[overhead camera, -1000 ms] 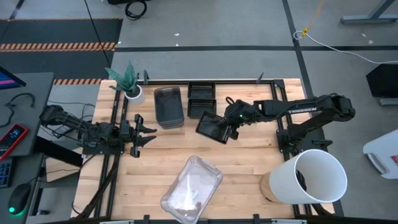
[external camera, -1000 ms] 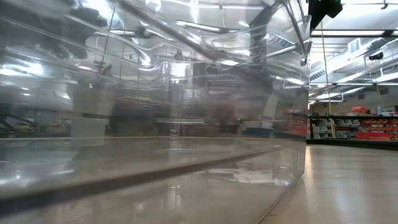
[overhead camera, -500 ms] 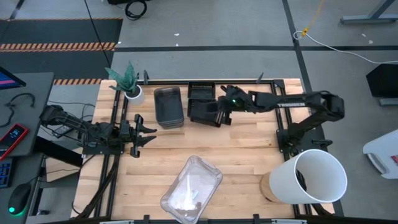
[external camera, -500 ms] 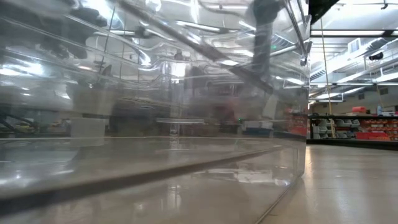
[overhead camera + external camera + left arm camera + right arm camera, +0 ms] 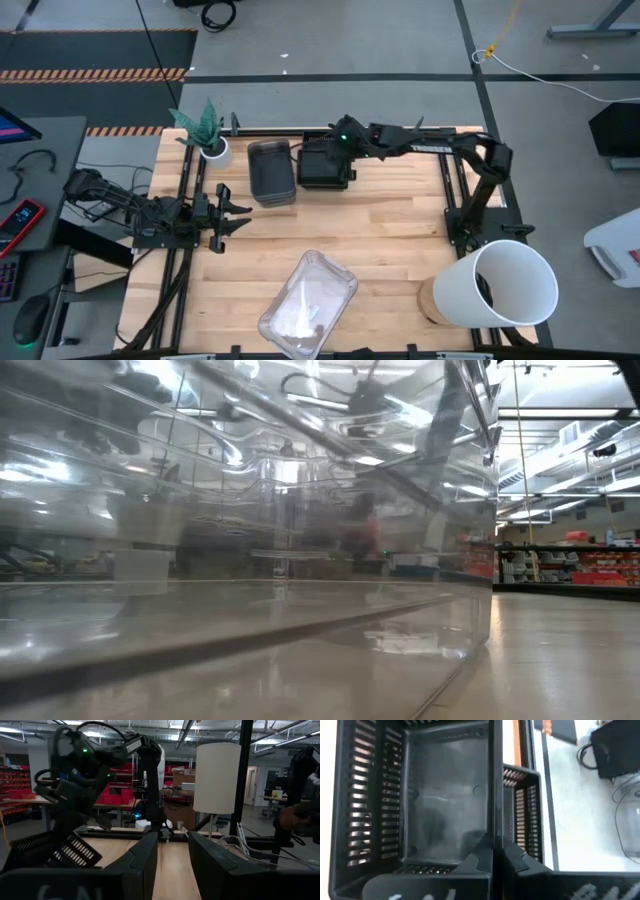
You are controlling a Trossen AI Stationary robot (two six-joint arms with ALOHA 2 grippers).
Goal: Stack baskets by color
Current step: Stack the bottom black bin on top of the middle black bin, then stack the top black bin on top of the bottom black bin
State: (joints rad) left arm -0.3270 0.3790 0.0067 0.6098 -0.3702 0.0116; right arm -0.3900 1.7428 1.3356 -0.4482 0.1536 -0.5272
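A pale wood counter [image 5: 380,235] stands on grey concrete floor [image 5: 330,100]. At upper centre the right gripper [image 5: 340,150] has its jaws clamped on the rim of a black lattice basket [image 5: 322,165], held above the other black ones beside the smoky grey baskets [image 5: 270,172]. The clear baskets [image 5: 308,305] sit lower centre. The left gripper [image 5: 232,212], jaws parted and empty, rests left. A white-shaded lamp [image 5: 505,285] stands lower right.

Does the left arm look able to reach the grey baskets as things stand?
Probably yes: the left gripper sits open just short of the grey baskets, with bare table between; the right gripper is busy holding a black basket beside them.
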